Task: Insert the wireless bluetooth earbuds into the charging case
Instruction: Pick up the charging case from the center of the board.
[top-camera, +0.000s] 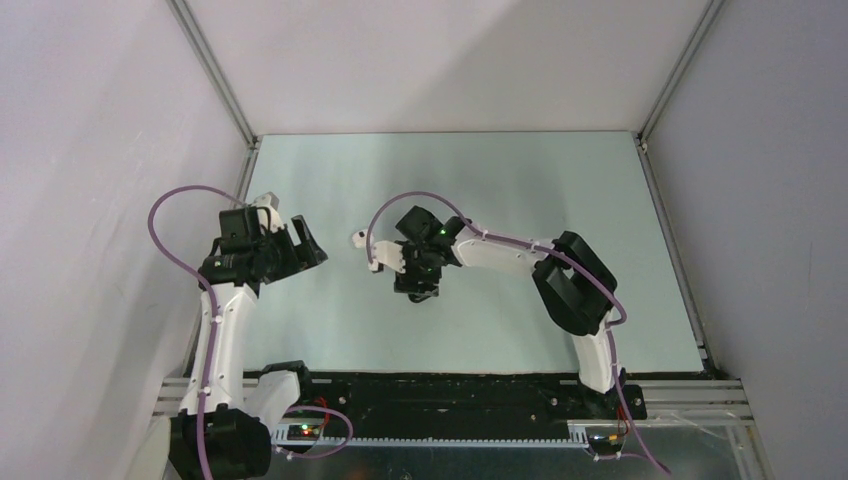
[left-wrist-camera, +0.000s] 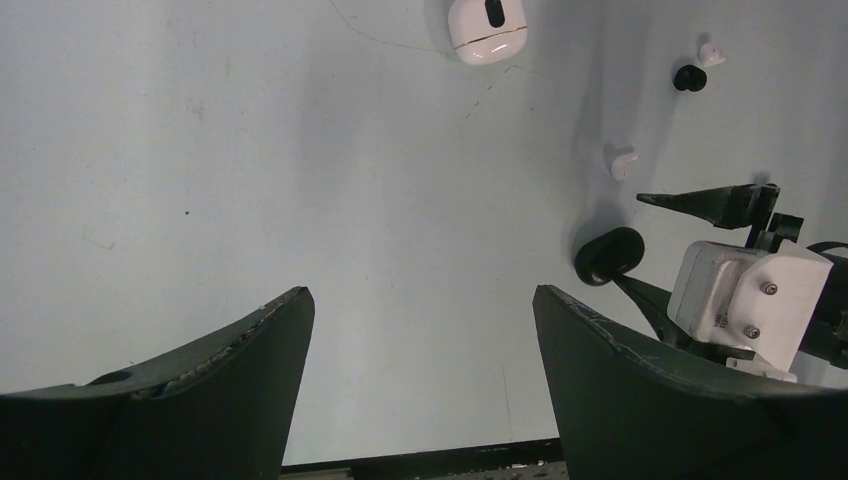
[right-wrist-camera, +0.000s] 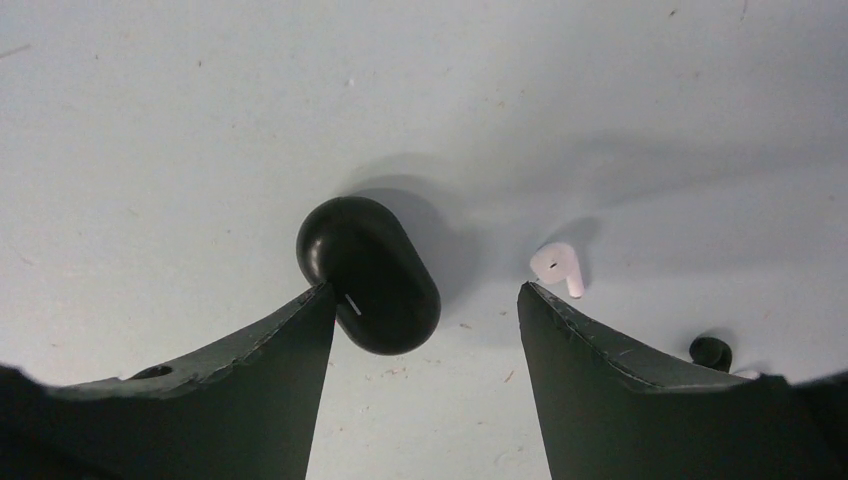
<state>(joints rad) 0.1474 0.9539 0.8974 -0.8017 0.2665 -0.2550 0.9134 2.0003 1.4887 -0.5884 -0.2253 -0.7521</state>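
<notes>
Hovering low over the pale grey matte tabletop (right-wrist-camera: 150, 110), faintly speckled and scuffed: right gripper (right-wrist-camera: 425, 290), dark wedge-shaped plastic fingers (right-wrist-camera: 250, 390) spread wide, nothing between them.

Landmark: glossy black oval pebble-like object (right-wrist-camera: 368, 275), smooth, rounded at both ends, one tiny pale dash near its lower edge. One right fingertip overlapping that lower edge in the right wrist view; touching or clear of it, cannot tell.

Just beside the pebble, not touching: tiny white plastic earbud (right-wrist-camera: 556, 266), bulbous head with short stem, lying on the tabletop close off the other right fingertip. Farther from the pebble, past that earbud: small black bit (right-wrist-camera: 711, 352), rounded, partly hidden behind the finger.

Farther again from the pebble, just beside the black bit: second white earbud (left-wrist-camera: 711, 54), also loose on the tabletop.

Well apart from the pebble, away from both earbuds: white rounded-square plastic case (left-wrist-camera: 487, 28), smooth and shiny, dark oval mark on top, thin seam line around the body, lid down, cropped by the upper edge of the left wrist view.

Well apart from the pebble, held above bare tabletop: left gripper (left-wrist-camera: 420, 295), jaws gaping wide and empty, dark finger edges chipped and rough.
</notes>
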